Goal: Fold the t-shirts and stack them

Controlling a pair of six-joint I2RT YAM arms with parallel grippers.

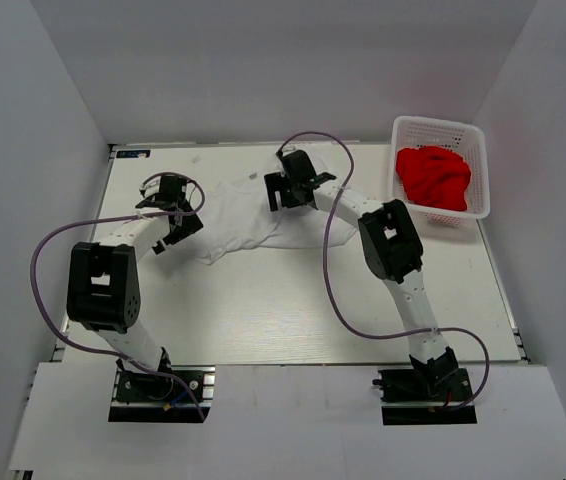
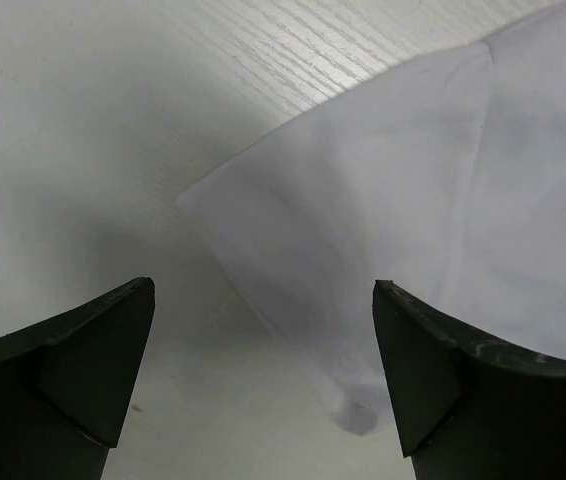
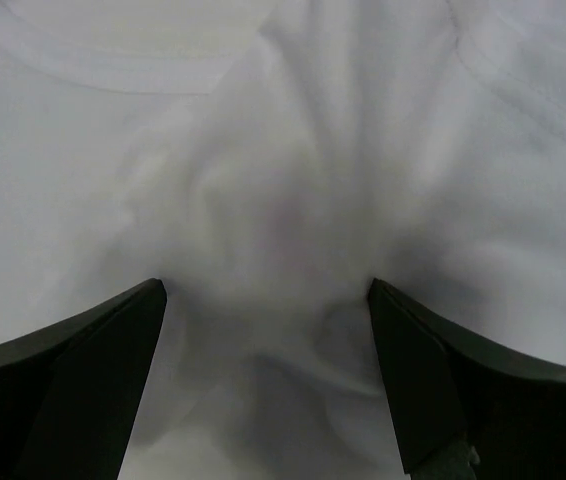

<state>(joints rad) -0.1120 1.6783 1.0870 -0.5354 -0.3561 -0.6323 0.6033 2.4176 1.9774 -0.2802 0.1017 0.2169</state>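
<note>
A white t-shirt point(image 1: 253, 220) lies spread and rumpled on the far middle of the white table. My left gripper point(image 1: 185, 226) is open at the shirt's left edge; in the left wrist view a corner of the white cloth point(image 2: 383, 200) lies between and beyond its fingers point(image 2: 443, 370). My right gripper point(image 1: 275, 195) is open over the shirt's far right part; wrinkled white cloth point(image 3: 273, 200) fills the right wrist view between its fingers point(image 3: 103, 370). A red t-shirt point(image 1: 433, 177) lies bunched in the basket at the far right.
The white plastic lattice basket point(image 1: 475, 140) stands at the table's far right corner. Grey walls close in the table on three sides. Purple cables point(image 1: 328, 280) loop over the tabletop from both arms.
</note>
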